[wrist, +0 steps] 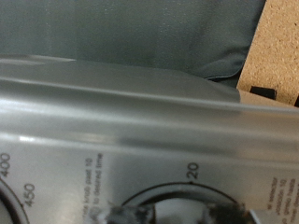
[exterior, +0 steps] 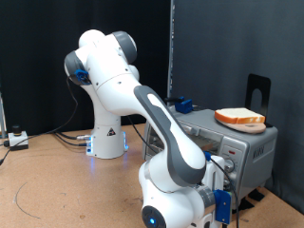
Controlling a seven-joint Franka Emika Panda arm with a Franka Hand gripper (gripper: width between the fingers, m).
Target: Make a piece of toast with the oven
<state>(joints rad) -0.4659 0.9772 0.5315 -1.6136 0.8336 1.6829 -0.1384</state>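
The silver oven (exterior: 249,150) stands at the exterior view's right. A tan slice of bread with a brown crust (exterior: 239,118) lies on its top; I cannot tell whether a second slice lies under it. My arm bends down so the hand is pressed up to the oven's front panel, and the arm hides the fingers in the exterior view. The wrist view shows the panel (wrist: 140,121) very close, with dial marks 400, 450 and 20. My gripper (wrist: 176,217) shows only as blurred dark tips on either side of a round knob (wrist: 173,203) at the frame's edge.
A black stand (exterior: 257,89) rises behind the oven and a blue object (exterior: 181,103) sits by its back corner. Cables (exterior: 38,195) and a small device (exterior: 16,139) lie on the wooden table at the exterior view's left. The robot's base (exterior: 107,142) stands behind.
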